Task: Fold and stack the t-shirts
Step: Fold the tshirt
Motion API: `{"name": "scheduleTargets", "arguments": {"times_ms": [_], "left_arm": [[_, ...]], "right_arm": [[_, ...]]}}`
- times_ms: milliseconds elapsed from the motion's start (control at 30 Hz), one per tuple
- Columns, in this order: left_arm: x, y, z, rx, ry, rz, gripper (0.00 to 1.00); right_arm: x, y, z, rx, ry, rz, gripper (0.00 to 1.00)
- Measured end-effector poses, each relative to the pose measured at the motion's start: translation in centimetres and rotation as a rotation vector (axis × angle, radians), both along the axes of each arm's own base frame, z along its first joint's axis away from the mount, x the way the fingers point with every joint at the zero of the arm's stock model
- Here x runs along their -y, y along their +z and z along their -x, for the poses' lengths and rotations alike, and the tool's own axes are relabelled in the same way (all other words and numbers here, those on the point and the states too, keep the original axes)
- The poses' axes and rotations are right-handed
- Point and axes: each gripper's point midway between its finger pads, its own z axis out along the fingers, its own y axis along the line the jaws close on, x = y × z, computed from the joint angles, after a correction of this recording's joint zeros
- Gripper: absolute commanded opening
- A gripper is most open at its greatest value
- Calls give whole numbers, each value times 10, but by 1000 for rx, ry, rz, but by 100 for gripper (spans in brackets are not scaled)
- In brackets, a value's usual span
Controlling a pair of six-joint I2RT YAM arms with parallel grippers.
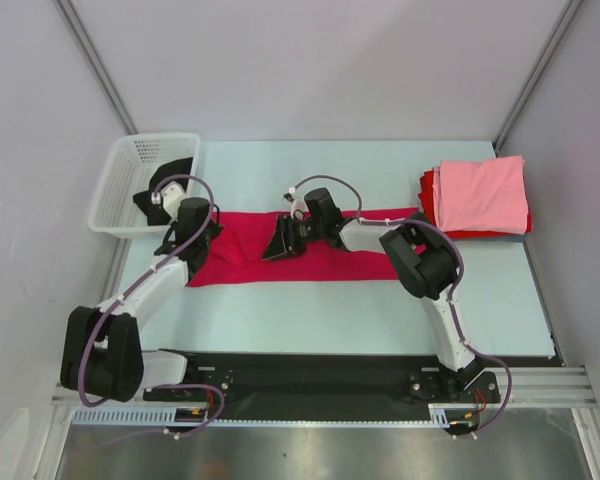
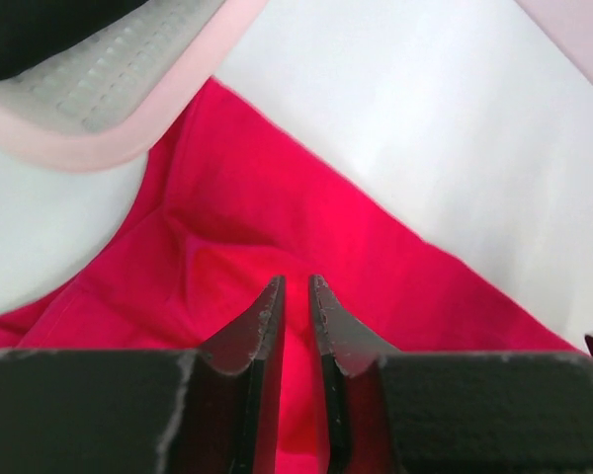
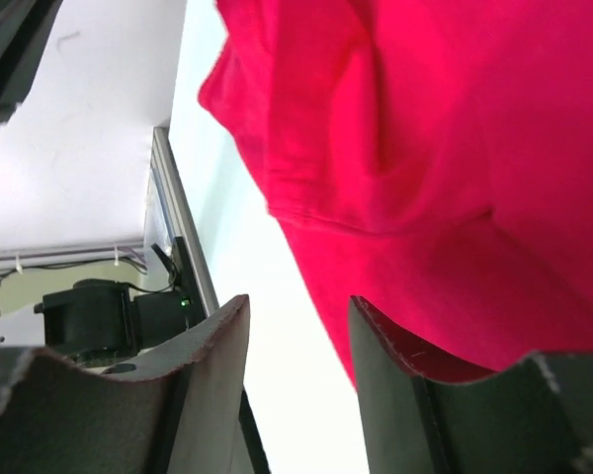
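on the pale surface (image 1: 380, 300) the crimson t-shirt (image 1: 355, 257) lies in a long strip under both grippers. the folded pink and red t-shirts (image 1: 485, 192) sit well off to the right gripper's (image 3: 298, 299) side, and the basket (image 1: 115, 195) with a black t-shirt (image 1: 172, 172) is just behind the left gripper (image 2: 295, 286). the left gripper is nearly closed, empty above the crimson cloth; the right gripper stands half open at the shirt's edge, holding nothing.

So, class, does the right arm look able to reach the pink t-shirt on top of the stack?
Probably yes: the pink t-shirt lies uncovered on top, on that arm's side, and the right gripper stands open.
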Motion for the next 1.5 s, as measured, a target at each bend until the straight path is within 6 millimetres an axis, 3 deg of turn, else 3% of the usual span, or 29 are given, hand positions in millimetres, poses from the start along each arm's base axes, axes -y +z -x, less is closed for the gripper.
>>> {"name": "scheduleTargets", "arguments": {"times_ms": [200, 333, 400, 433, 533, 733, 867, 1067, 1167, 1267, 1433, 1500], "left_arm": [[3, 9, -27, -10, -19, 4, 19], [-6, 0, -35, -41, -9, 16, 20], [-14, -8, -35, -66, 1, 27, 23], [-17, -11, -34, -76, 5, 30, 30], [-24, -15, -32, -90, 14, 35, 40], [-24, -23, -17, -91, 8, 43, 41], [-29, -31, -8, -98, 21, 45, 42], [-34, -36, -5, -107, 33, 47, 43], [-35, -35, -7, -100, 34, 47, 46], [-35, -35, -9, -92, 35, 48, 47], [-35, -53, -10, -134, 37, 45, 46], [-35, -62, -9, -160, 38, 43, 41]], "right_arm": [[0, 24, -5, 71, -17, -11, 54], [-7, 28, -5, 84, -53, 4, 64], [-12, 23, -1, 90, -75, 38, 65], [-15, 19, 3, 97, -84, 62, 64], [-23, 7, 9, 152, -111, 156, 59], [-42, 21, 4, 293, -153, 251, 59], [-43, 31, -8, 315, -202, 266, 60], [-36, 19, -15, 318, -241, 342, 60], [-38, 13, -16, 350, -247, 378, 52], [-41, 8, -16, 375, -247, 403, 52], [-43, 3, -14, 400, -237, 430, 55], [-45, 4, -15, 417, -236, 439, 54]]}}
